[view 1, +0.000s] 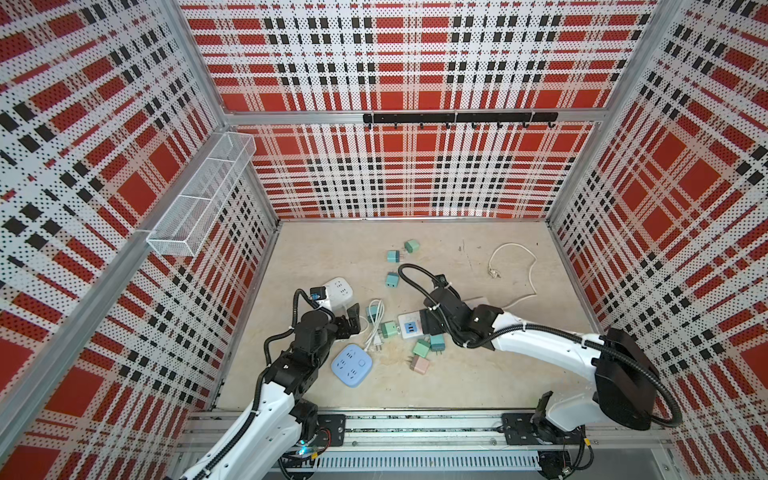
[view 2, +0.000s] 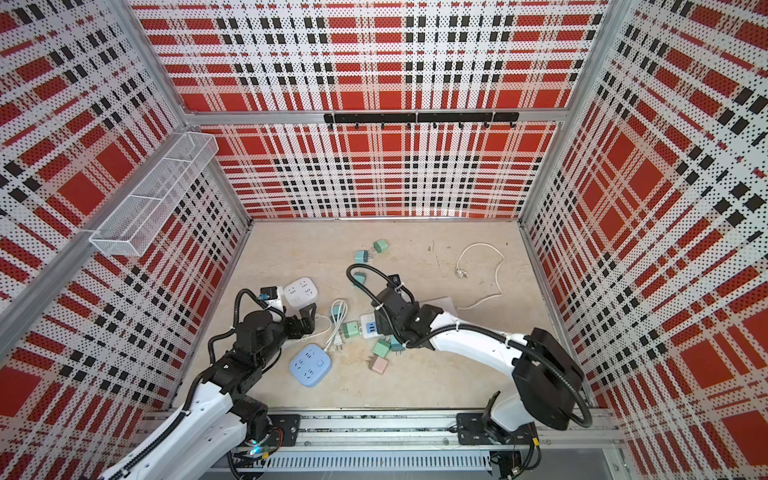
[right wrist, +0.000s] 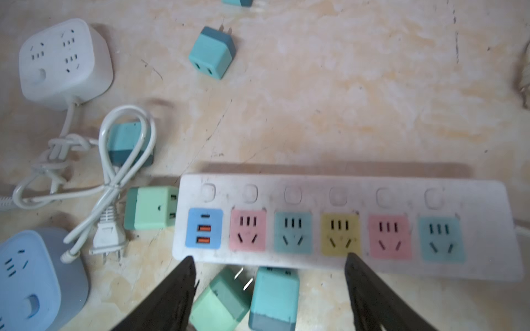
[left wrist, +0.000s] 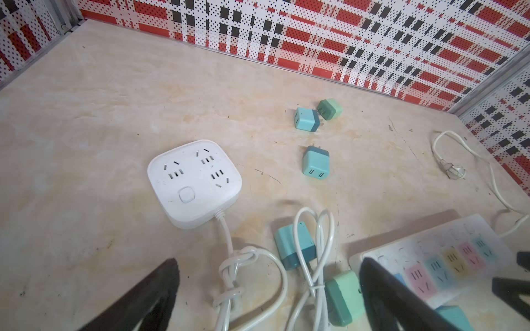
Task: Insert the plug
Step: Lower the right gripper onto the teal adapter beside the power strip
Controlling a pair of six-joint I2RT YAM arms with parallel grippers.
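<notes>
The long white power strip (right wrist: 338,197) with coloured sockets lies on the table, and only its blue USB end (view 1: 409,328) shows in a top view. My right gripper (right wrist: 269,260) is open and low over the strip's near edge. A green plug (right wrist: 220,301) and a teal plug (right wrist: 275,298) lie loose on the table between its fingers; they are also in a top view, green (view 1: 422,348) and teal (view 1: 437,343). My left gripper (left wrist: 269,262) is open over a bundled white cable (left wrist: 312,258) and holds nothing. It stands beside the white square socket block (view 1: 338,291).
A blue square socket block (view 1: 351,365) and a pink plug (view 1: 419,365) lie near the front. Another green plug (right wrist: 149,207) touches the strip's USB end. Three more plugs (view 1: 392,255) lie farther back. The strip's cord (view 1: 515,266) loops at the back right.
</notes>
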